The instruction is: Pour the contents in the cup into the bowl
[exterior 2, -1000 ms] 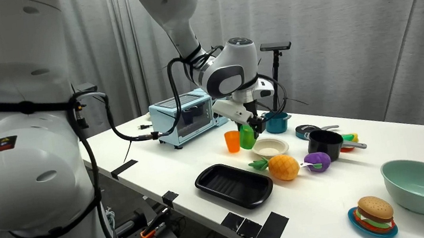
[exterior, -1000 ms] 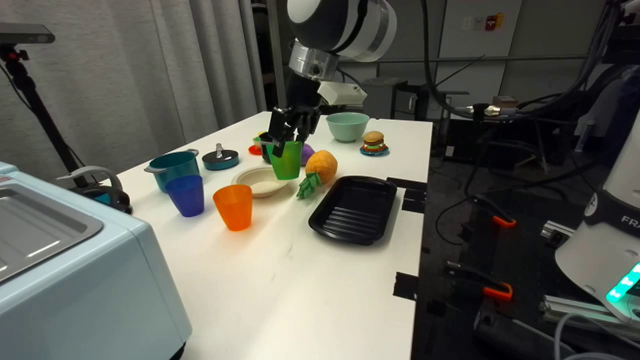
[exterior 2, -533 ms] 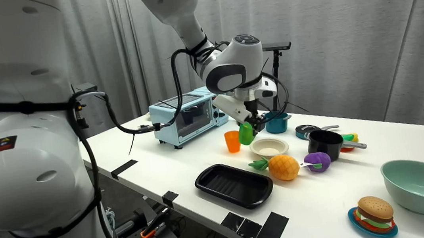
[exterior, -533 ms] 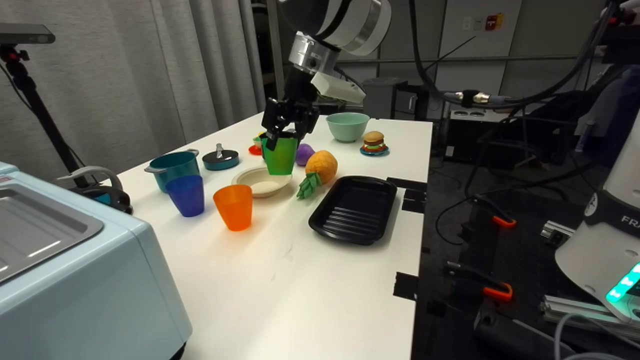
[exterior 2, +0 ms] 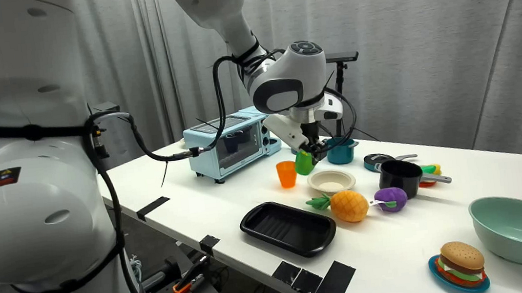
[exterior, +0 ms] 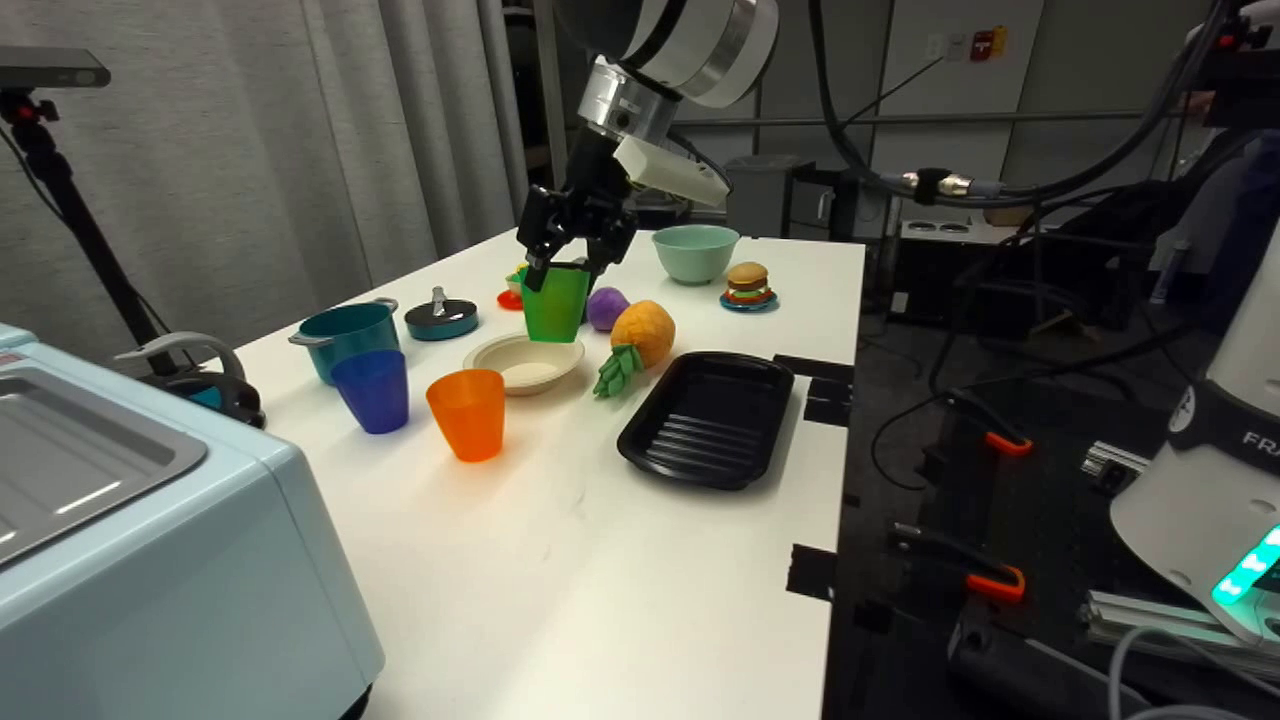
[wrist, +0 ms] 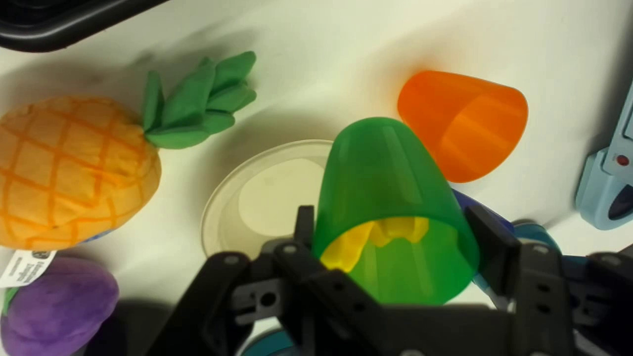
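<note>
My gripper (wrist: 395, 227) is shut on the green cup (wrist: 376, 173), with one finger on each side near its rim. Yellow pieces (wrist: 346, 244) lie inside the cup. In both exterior views the cup (exterior: 556, 305) (exterior 2: 303, 162) is held above the table, roughly upright with a slight tilt. The gripper also shows in both exterior views (exterior: 567, 268) (exterior 2: 315, 152). The shallow white bowl (wrist: 277, 198) stands on the table below and beside the cup; the cup hides part of it in the wrist view. The bowl (exterior: 520, 374) (exterior 2: 332, 186) shows no contents.
The orange cup (wrist: 462, 123) and blue cup (exterior: 372, 390) stand near the bowl. A toy pineapple (exterior 2: 349, 206), purple toy (exterior 2: 391, 199), black tray (exterior 2: 287, 227) and black pot (exterior 2: 398, 177) surround it. A teal pot (exterior: 350, 335) and toaster oven (exterior 2: 226, 145) stand farther off.
My gripper has lifted the green cup a little higher. In an exterior view it has also shifted slightly left. The bowl and the other objects have not moved.
</note>
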### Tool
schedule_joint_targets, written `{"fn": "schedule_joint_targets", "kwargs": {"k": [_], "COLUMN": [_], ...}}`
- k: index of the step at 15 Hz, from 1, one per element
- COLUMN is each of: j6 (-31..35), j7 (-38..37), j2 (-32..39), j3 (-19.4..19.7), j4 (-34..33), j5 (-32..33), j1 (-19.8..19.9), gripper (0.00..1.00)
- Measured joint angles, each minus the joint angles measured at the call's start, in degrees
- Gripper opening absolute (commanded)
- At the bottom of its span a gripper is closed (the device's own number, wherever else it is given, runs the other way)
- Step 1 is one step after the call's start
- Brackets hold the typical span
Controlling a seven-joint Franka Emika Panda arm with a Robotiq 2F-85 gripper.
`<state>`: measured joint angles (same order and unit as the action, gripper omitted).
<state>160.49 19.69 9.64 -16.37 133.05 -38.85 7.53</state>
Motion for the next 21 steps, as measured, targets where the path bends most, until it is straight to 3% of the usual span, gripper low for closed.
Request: {"fn": "schedule_joint_targets", "kwargs": {"k": [11,12,21], "j6": [0.0,0.0,0.0], "j7": [0.0,0.0,-1.8], "j2": [0.0,0.0,1.8], "j3": [0.0,0.0,1.1], "j4": [0.0,0.0,-3.8], "j5": [-0.1,-0.1,1.3], "j1": [0.0,0.0,0.0], "gripper": [0.75,0.50,0.50]}}
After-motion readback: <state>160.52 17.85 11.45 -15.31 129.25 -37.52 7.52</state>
